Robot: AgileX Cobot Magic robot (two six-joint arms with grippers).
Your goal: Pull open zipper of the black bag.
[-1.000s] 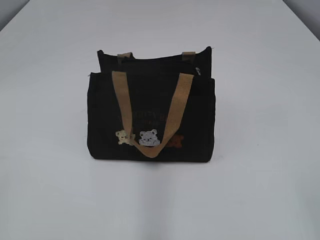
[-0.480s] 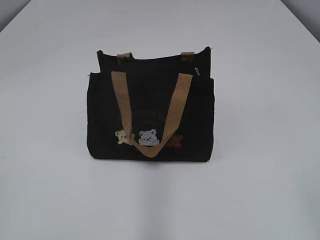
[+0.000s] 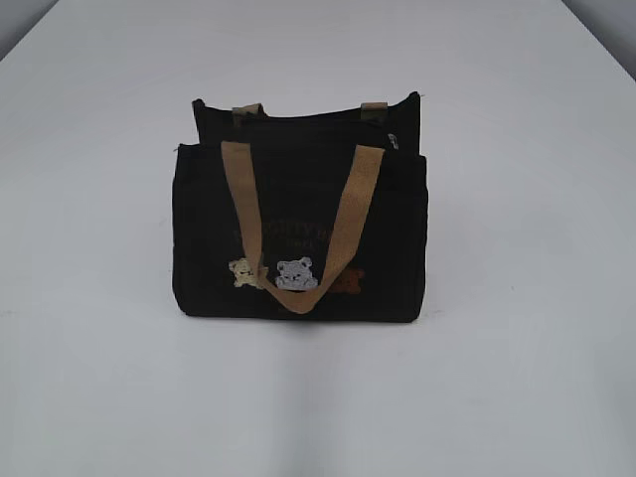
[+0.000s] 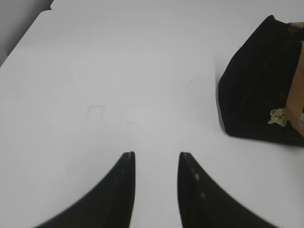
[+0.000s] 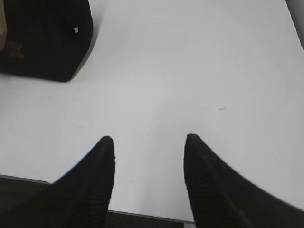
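The black bag stands upright in the middle of the white table, its tan handle draped over the front with bear patches below. Its zipper runs along the top; a small pale pull shows near the right end. Neither gripper appears in the exterior view. In the left wrist view my left gripper is open over bare table, the bag off to its right. In the right wrist view my right gripper is open near the table's front edge, the bag far up-left.
The table's front edge shows just under the right gripper. Grey wall strips lie beyond the table's far corners.
The bag's front wobbles very slightly between frames. No arm enters the exterior view.
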